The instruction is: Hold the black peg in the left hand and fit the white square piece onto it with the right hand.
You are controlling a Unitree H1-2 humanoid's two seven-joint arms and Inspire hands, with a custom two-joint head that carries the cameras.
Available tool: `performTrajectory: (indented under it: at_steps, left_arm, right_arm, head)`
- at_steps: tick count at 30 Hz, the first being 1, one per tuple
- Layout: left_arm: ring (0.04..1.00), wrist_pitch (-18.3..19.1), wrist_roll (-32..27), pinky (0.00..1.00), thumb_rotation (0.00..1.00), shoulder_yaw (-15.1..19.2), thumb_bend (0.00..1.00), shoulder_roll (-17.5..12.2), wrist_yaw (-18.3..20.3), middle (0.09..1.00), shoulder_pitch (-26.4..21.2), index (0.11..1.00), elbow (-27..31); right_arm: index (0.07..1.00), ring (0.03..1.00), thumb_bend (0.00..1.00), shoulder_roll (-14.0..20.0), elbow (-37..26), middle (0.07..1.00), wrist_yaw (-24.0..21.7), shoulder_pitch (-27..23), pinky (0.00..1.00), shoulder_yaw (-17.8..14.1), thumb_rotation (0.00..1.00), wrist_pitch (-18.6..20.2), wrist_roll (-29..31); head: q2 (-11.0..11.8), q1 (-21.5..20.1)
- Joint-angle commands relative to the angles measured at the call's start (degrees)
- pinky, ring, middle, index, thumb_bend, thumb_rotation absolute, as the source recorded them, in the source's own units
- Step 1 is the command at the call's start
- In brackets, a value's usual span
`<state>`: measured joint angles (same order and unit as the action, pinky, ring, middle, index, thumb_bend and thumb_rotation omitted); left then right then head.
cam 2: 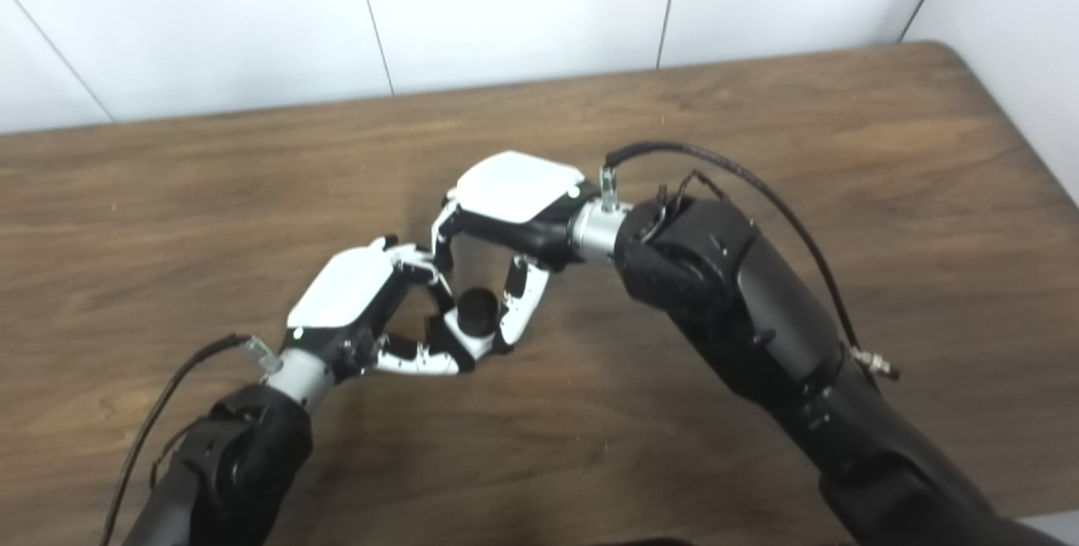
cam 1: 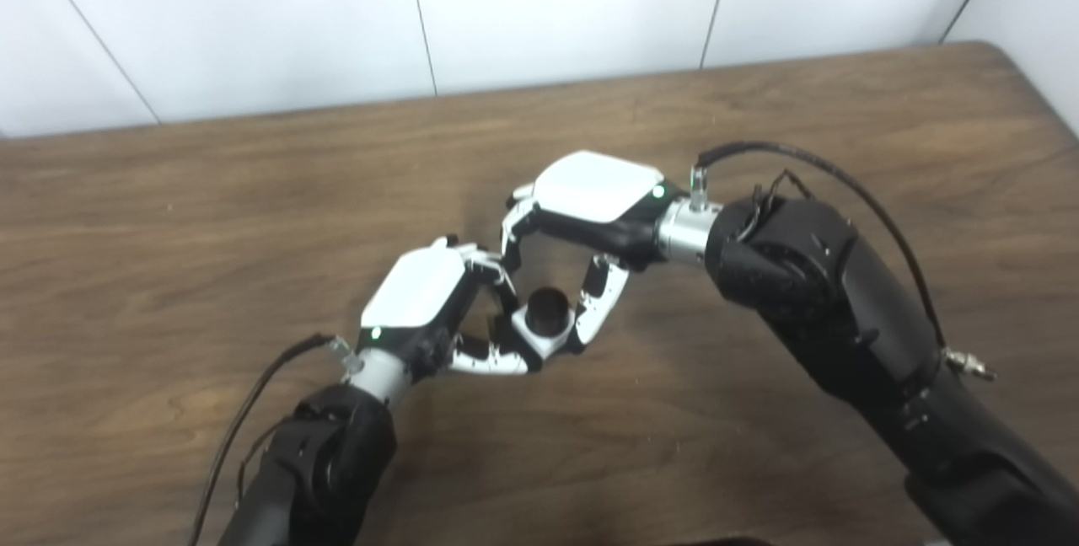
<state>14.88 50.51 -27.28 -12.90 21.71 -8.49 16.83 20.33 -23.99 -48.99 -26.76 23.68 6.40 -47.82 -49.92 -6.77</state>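
Note:
The black peg (cam 1: 548,310) stands upright between my two hands above the table's middle, its round dark top facing up. The white square piece (cam 1: 539,342) sits around the peg, just below that top. My left hand (cam 1: 417,289) comes from the lower left, thumb and fingers curled around the peg's lower part, which is hidden. From the right, my right hand (cam 1: 594,188) arches over. Its thumb (cam 1: 605,297) presses the white piece's right side and its fingers (cam 1: 511,238) curl down on the far left side.
The brown wooden table (cam 1: 759,133) stretches all around the hands, with its back edge against a white panelled wall (cam 1: 548,7). Black cables loop off both wrists. No other objects are in view.

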Motion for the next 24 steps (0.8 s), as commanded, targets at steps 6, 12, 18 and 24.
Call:
performTrajectory:
  at_steps: [6,12,18,24]
  left_arm:
    - [0.892,0.3,0.0,1.00,0.05,-1.1,0.52,-0.1,2.9,0.788,0.4,0.486,-0.4]
    - [0.896,0.2,-0.4,1.00,0.05,-0.8,0.52,-0.1,2.7,0.787,0.5,0.486,-0.5]
    - [0.895,0.3,0.3,1.00,0.05,-1.1,0.52,-0.3,3.0,0.787,0.3,0.486,-0.6]
    - [0.894,0.1,-0.1,1.00,0.06,-0.8,0.52,-0.5,2.6,0.785,0.4,0.486,-0.9]
  right_arm:
    - [0.680,0.910,1.00,0.8,-2.3,0.822,0.7,-0.9,0.85,-1.6,0.31,0.5,-0.3]
    - [0.678,0.912,1.00,1.8,-4.7,0.818,-0.3,0.4,0.85,-3.8,0.31,2.1,-0.1]
    - [0.681,0.914,1.00,3.8,-6.2,0.821,-1.0,1.9,0.84,-4.9,0.34,2.7,-0.7]
    - [0.695,0.919,1.00,4.2,-6.6,0.827,-0.9,2.6,0.83,-6.0,0.35,3.5,-0.8]
  head:
    - [-0.1,-0.1]
    - [-0.1,-0.4]
    - [0.0,-0.2]
    - [0.2,-0.1]
